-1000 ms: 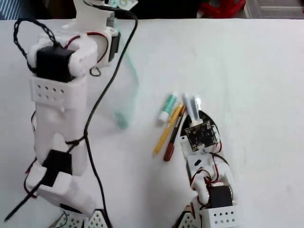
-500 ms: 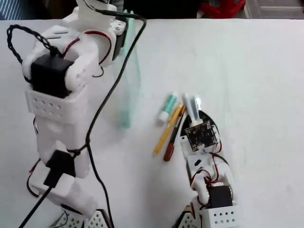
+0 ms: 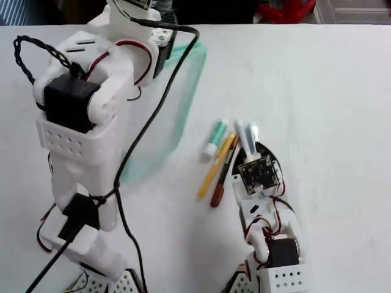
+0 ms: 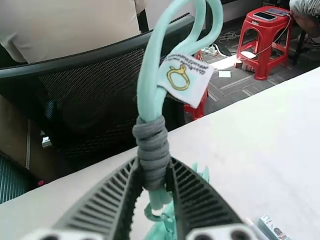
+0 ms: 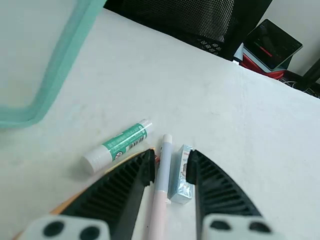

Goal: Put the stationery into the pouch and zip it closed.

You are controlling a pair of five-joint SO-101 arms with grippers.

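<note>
My left gripper point(image 4: 154, 186) is shut on the grey-wrapped teal loop point(image 4: 151, 150) of the pouch. The clear, teal-edged pouch point(image 3: 183, 85) hangs from it at the table's far edge, slanting down toward the left arm point(image 3: 91, 104). A glue stick point(image 3: 215, 138), a yellow pencil point(image 3: 214, 170) and a brown pen point(image 3: 223, 177) lie side by side mid-table. My right gripper point(image 5: 169, 167) rests low on the table, open a little, with a pale pen point(image 5: 161, 185) and a small eraser box point(image 5: 180, 175) between its fingers. The glue stick point(image 5: 117, 146) lies just beyond them.
A black cable point(image 3: 153, 104) runs down from the left arm across the pouch. A black mesh chair point(image 4: 75, 95) and a red stool point(image 4: 267, 35) stand beyond the table's far edge. Bare white tabletop point(image 3: 324, 122) spreads to the right.
The left arm has swung right and lifted, and the pouch has turned from edge-on to a broad slanted sheet. The right arm and the stationery have not moved.
</note>
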